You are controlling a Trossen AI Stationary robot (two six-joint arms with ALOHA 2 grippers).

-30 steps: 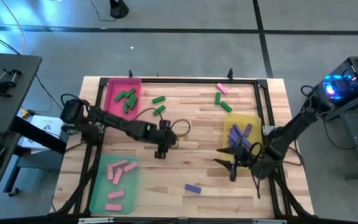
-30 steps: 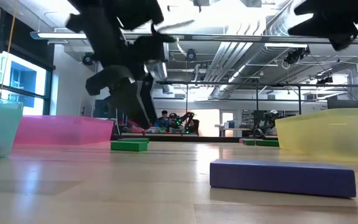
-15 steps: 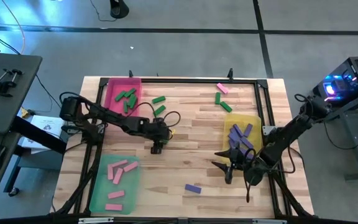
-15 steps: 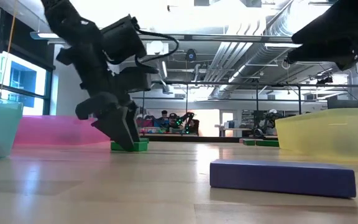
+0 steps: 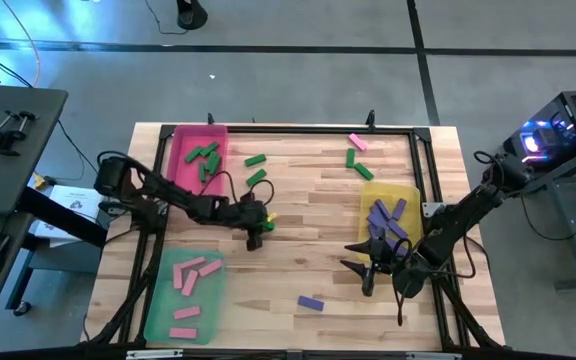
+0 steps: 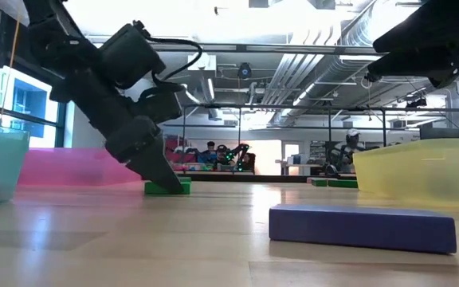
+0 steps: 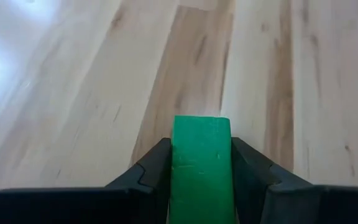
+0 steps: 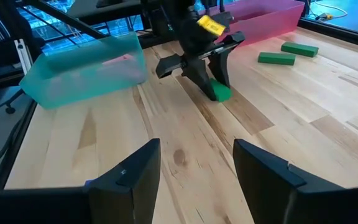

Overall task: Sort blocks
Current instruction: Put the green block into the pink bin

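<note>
My left gripper (image 5: 257, 229) is down at the table's middle, shut on a green block (image 7: 201, 165) that lies on the wood; the low view shows this block (image 6: 172, 186) at the fingertips too. My right gripper (image 5: 364, 270) hangs open above the table beside the yellow tray (image 5: 411, 194), holding nothing. A purple block (image 5: 310, 302) lies flat near the front edge. Loose green blocks (image 5: 256, 168) lie by the pink tray (image 5: 181, 140), and two more green blocks (image 5: 357, 165) and a pink block (image 5: 358, 142) lie at the far right. My left gripper pinches the green block's two long sides (image 7: 178, 163) between its two fingers, near the end farther from the wrist. The fingers slant down from the table's left and lie along the block. The block rests flat on the table, its free end sticking out past the fingertips.
The pink tray holds green blocks, the green tray (image 5: 158, 310) at the front left holds pink blocks, and the yellow tray holds purple blocks. A black frame (image 5: 318, 128) runs along the table's far and right edges. Bare wood lies between the two arms.
My left gripper has sunk to the table, tipped to a shallower slant and rolled, and shut on the green block, which lies where it was. My right gripper has dropped slightly toward the near edge and stayed open.
</note>
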